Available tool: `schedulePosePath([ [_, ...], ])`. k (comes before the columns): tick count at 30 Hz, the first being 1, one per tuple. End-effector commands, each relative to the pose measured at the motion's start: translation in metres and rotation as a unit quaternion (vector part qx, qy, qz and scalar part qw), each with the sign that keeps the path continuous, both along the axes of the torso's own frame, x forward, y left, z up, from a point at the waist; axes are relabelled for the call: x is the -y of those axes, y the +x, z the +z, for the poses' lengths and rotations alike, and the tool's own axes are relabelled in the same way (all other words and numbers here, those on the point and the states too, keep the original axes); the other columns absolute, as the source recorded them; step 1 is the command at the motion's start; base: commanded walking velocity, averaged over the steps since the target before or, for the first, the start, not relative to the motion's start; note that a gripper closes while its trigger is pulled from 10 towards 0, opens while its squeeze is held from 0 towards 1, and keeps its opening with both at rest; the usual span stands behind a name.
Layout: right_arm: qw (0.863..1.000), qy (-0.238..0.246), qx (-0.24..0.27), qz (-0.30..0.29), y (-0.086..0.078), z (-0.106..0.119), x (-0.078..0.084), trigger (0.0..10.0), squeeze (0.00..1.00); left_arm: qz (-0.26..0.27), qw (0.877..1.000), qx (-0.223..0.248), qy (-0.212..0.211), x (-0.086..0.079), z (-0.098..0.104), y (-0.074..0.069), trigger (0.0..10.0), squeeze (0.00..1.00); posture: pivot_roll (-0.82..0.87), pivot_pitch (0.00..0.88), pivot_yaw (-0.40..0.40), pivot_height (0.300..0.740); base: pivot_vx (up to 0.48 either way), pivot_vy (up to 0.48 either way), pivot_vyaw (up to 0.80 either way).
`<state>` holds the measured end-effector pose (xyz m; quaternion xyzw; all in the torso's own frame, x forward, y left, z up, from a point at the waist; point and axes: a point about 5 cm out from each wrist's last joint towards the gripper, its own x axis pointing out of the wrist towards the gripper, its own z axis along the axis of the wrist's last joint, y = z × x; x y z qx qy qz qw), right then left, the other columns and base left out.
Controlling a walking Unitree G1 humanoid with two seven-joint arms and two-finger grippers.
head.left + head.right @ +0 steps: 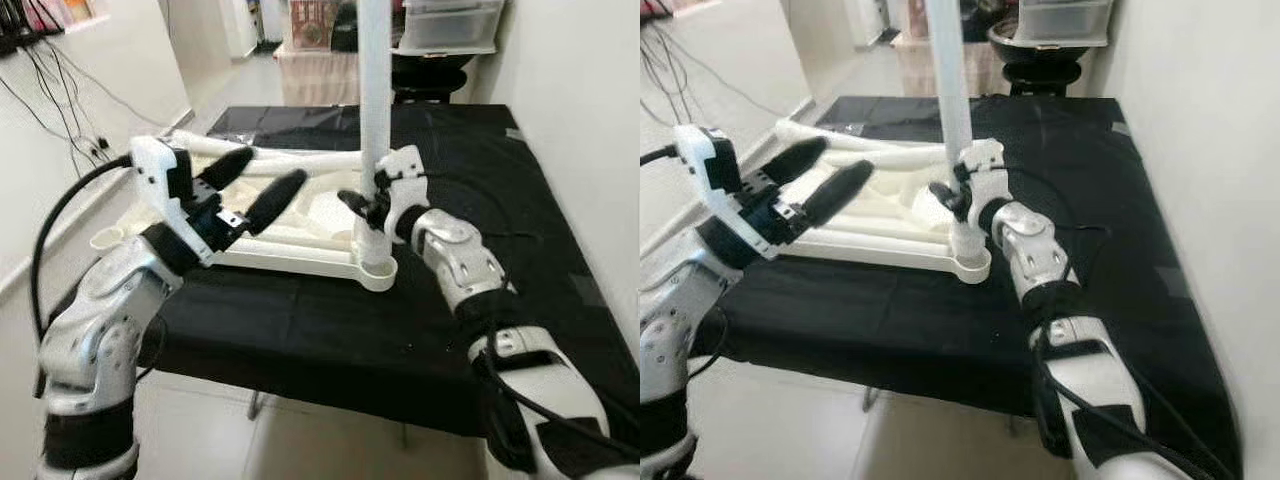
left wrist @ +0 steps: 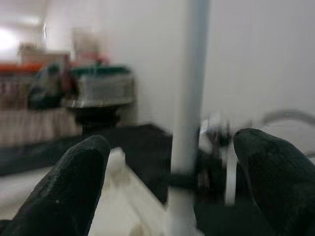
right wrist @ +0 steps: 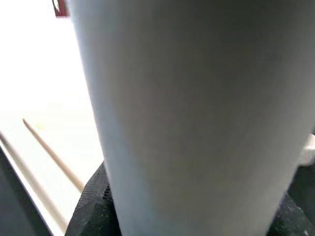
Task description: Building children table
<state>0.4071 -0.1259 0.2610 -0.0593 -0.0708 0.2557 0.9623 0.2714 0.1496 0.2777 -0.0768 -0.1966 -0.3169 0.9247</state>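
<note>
- So the white tabletop (image 1: pixel 300 245) is lying upside down on a table draped in black cloth (image 1: pixel 330 330), with its round corner socket (image 1: pixel 378 270) at the near edge.
- A white table leg (image 1: pixel 374 90) stands upright in that corner socket, right between the right gripper's fingers.
- The right gripper (image 1: pixel 368 205) is clamped around the leg low down, just above the socket. In the right wrist view the leg (image 3: pixel 192 118) takes up most of the frame, with black finger pads touching it at the bottom.
- The left gripper (image 1: pixel 255 190) hovers over the tabletop with its fingers (image 2: pixel 74 187) spread wide, holding nothing. The leg sits ahead of it, well apart from the fingertips.
- More loose white legs (image 1: pixel 290 160) lie across the tabletop, just past the left gripper.
</note>
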Motion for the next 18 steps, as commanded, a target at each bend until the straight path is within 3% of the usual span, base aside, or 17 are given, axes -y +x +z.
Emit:
schedulePosePath([
  [1, 0.997, 0.054, 0.025, 0.041, -0.001, 0.019, -0.003, 0.0, 0.00, -0.005, 0.999, -0.037, 0.034, 0.012, -0.020, -0.012, 10.0, 0.00, 0.07, 0.256, 0.064, 0.740, 0.000, 0.000, 0.00],
  [2, 0.997, 0.054, 0.025, 0.041, -0.001, 0.019, -0.003, 0.0, 0.00, -0.005, 0.999, -0.037, 0.034, 0.012, -0.020, -0.012, 10.0, 0.00, 0.07, 0.256, 0.064, 0.740, 0.000, 0.000, 0.00],
  [3, 0.992, 0.081, 0.035, 0.090, -0.004, 0.029, -0.006, 0.0, 0.00, -0.020, 0.996, -0.064, 0.063, 0.021, -0.040, -0.023, 10.0, 0.00, 0.07, 0.272, 0.066, 0.740, 0.000, 0.000, 0.00],
  [4, 0.985, 0.099, 0.038, 0.138, -0.008, 0.035, -0.009, 3.4, 0.00, -0.030, 0.992, -0.087, 0.084, 0.026, -0.055, -0.033, 10.0, 0.00, 0.07, 0.286, 0.070, 0.740, 0.000, 0.000, 0.00],
  [5, 0.985, 0.099, 0.038, 0.138, -0.008, 0.035, -0.009, 3.4, 0.00, -0.030, 0.992, -0.087, 0.084, 0.026, -0.055, -0.033, 10.0, 0.00, 0.07, 0.286, 0.070, 0.740, 0.000, 0.000, 0.00],
  [6, 0.974, 0.102, 0.045, 0.196, -0.014, 0.040, -0.013, 10.0, 0.00, -0.038, 0.988, -0.109, 0.101, 0.029, -0.070, -0.043, 10.0, 0.00, 0.07, 0.301, 0.074, 0.740, 0.000, 0.000, 0.00],
  [7, 0.961, 0.088, 0.052, 0.256, -0.021, 0.042, -0.017, 10.0, 0.00, -0.041, 0.984, -0.125, 0.123, 0.031, -0.083, -0.051, 10.0, 0.00, 0.07, 0.317, 0.078, 0.740, 0.000, 0.000, 0.00],
  [8, 0.961, 0.088, 0.052, 0.256, -0.021, 0.042, -0.017, 10.0, 0.00, -0.041, 0.984, -0.125, 0.123, 0.031, -0.083, -0.051, 10.0, 0.00, 0.07, 0.317, 0.078, 0.740, 0.000, 0.000, 0.00],
  [10, 0.938, 0.048, 0.057, 0.338, -0.031, 0.042, -0.021, 10.0, 0.00, -0.035, 0.977, -0.144, 0.156, 0.030, -0.101, -0.062, 10.0, 0.00, 0.07, 0.338, 0.086, 0.740, 0.000, 0.000, 0.00],
  [11, 0.938, 0.048, 0.057, 0.338, -0.031, 0.042, -0.021, 10.0, 0.00, -0.035, 0.977, -0.144, 0.156, 0.030, -0.101, -0.062, 10.0, 0.00, 0.07, 0.338, 0.086, 0.740, 0.000, 0.000, 0.00],
  [13, 0.922, 0.014, 0.051, 0.384, -0.034, 0.044, -0.016, 10.0, 0.00, -0.009, 0.972, -0.143, 0.185, 0.028, -0.112, -0.068, 10.0, 0.00, 0.07, 0.360, 0.096, 0.740, 0.000, 0.000, 0.00],
  [18, 0.917, 0.002, 0.049, 0.396, -0.033, 0.048, -0.008, 10.0, 0.00, -0.002, 0.971, -0.140, 0.195, 0.029, -0.115, -0.072, 10.0, 0.00, 0.07, 0.369, 0.099, 0.740, 0.000, 0.000, 0.00],
])
